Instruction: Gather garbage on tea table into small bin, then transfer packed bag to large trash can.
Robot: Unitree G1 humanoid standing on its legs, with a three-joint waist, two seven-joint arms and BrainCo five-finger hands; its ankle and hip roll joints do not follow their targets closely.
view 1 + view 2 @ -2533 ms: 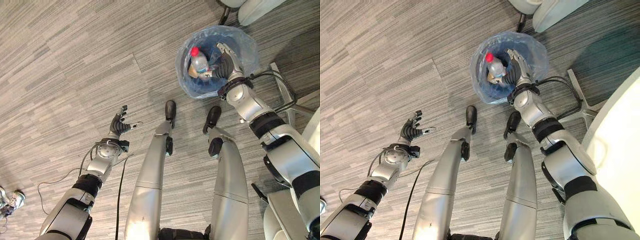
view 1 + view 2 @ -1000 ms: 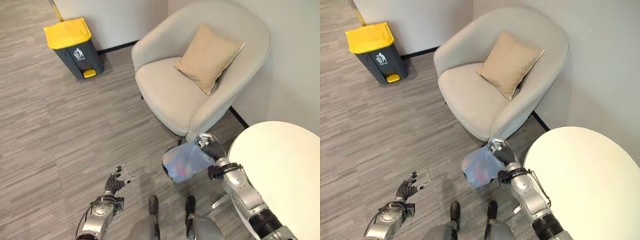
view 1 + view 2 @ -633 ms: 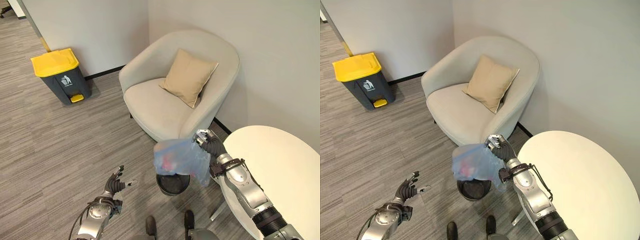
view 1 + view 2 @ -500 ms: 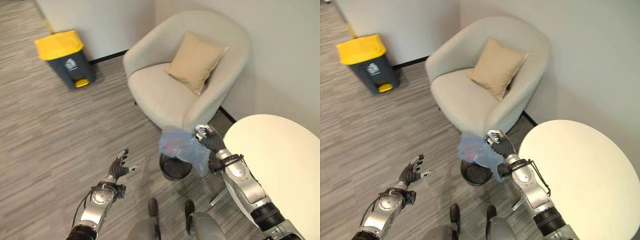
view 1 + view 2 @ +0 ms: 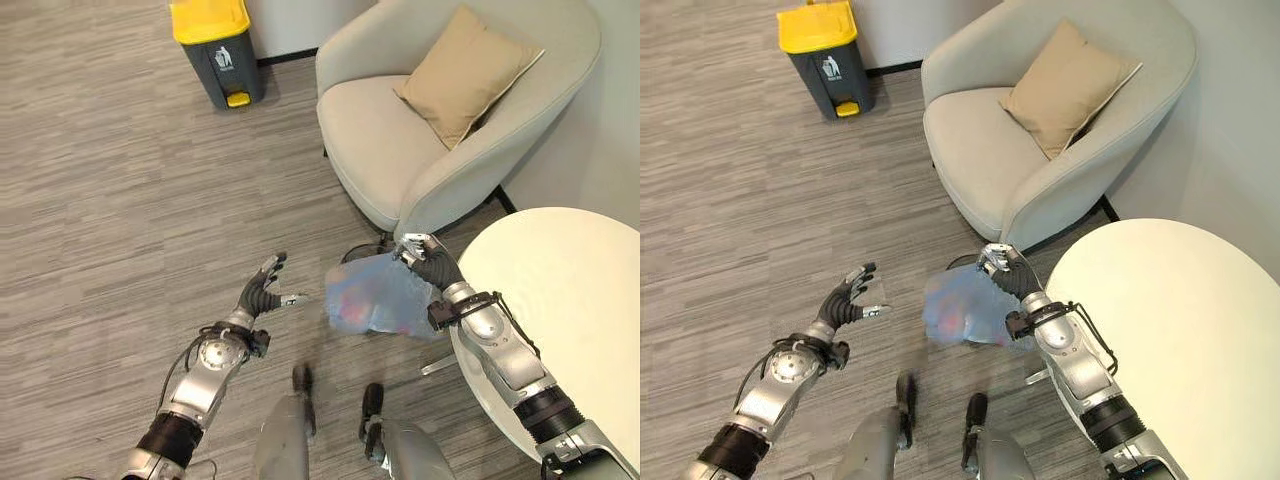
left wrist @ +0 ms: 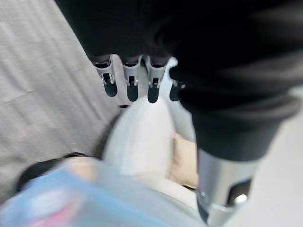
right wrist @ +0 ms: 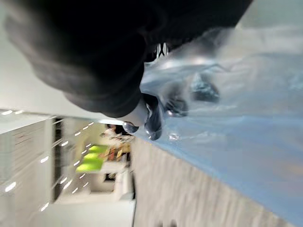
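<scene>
A pale blue garbage bag [image 5: 375, 297] with a red-capped bottle and other rubbish inside hangs in the air, lifted clear of the small black bin [image 5: 365, 251]. My right hand [image 5: 430, 268] is shut on the bag's gathered top, beside the round tea table [image 5: 560, 300]. In the right wrist view the bag's plastic [image 7: 236, 109] bunches round my curled fingers [image 7: 156, 116]. My left hand [image 5: 262, 293] hovers open over the floor to the bag's left, holding nothing, its straight fingers [image 6: 128, 82] spread. The large grey trash can with a yellow lid [image 5: 217, 45] stands far back by the wall.
A cream armchair [image 5: 420, 130] with a tan cushion [image 5: 465, 70] stands just behind the bag and the bin. Grey carpet [image 5: 110, 200] stretches open between me and the trash can. The white wall [image 5: 1240, 150] closes off the right side.
The view has swung up. My right hand has carried the bag up and off the small bin. My left hand has risen toward the bag.
</scene>
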